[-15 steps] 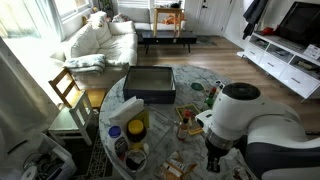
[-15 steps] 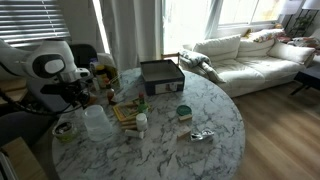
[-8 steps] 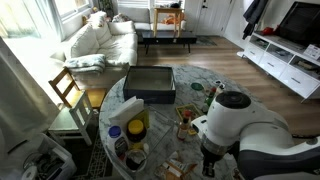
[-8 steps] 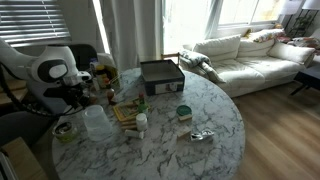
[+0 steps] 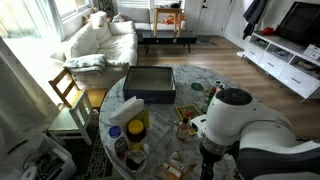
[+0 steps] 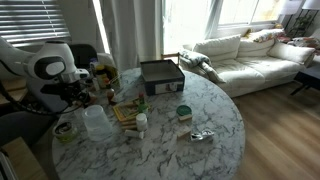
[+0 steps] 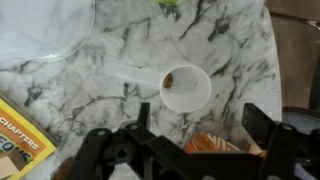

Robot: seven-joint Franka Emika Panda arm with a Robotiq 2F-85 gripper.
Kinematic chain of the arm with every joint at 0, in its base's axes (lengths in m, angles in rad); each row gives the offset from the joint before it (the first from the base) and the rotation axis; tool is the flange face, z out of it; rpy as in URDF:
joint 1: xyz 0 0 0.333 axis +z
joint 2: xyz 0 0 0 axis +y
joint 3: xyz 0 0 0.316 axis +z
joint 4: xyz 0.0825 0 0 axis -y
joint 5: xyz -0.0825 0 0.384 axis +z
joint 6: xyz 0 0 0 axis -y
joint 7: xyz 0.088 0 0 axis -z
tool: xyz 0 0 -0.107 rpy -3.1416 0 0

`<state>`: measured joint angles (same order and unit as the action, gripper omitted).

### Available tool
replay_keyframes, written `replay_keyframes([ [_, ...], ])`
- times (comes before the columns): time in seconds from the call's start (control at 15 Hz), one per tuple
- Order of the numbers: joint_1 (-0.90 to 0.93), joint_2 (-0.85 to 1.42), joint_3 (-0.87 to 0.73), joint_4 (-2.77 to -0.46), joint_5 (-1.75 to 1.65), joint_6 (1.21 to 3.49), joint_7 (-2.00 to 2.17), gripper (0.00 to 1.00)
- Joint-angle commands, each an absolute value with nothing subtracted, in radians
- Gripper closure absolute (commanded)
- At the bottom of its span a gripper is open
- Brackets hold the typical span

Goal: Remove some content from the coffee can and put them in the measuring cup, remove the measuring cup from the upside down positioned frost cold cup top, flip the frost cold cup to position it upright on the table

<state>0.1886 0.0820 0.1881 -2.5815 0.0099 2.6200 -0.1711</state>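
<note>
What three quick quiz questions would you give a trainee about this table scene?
1. True or false: the measuring cup lies on the marble table, outside the hand.
2. What is in the measuring cup? A nothing, B a small brown bit, C water.
3. Fill in: the hand's jaws stand ___.
Key: 1 true; 2 B; 3 open.

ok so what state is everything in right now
gripper: open, measuring cup just ahead of it
measuring cup: lying on the marble table, a brown bit inside
frost cold cup: on the table, apart from the measuring cup, nothing on it; which way up unclear
</note>
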Motion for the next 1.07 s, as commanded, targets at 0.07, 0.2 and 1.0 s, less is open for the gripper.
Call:
replay_keyframes([
  [0.07, 0.183, -0.097, 0.183, -2.592, -0.030, 2.376, -0.105, 0.00],
  [0.2, 0.176, -0.182, 0.172, -2.585, -0.020, 2.263, -0.100, 0.00],
  [1.0, 0.030, -0.315, -0.024, -2.567, 0.109, 2.178, -0.083, 0.00],
])
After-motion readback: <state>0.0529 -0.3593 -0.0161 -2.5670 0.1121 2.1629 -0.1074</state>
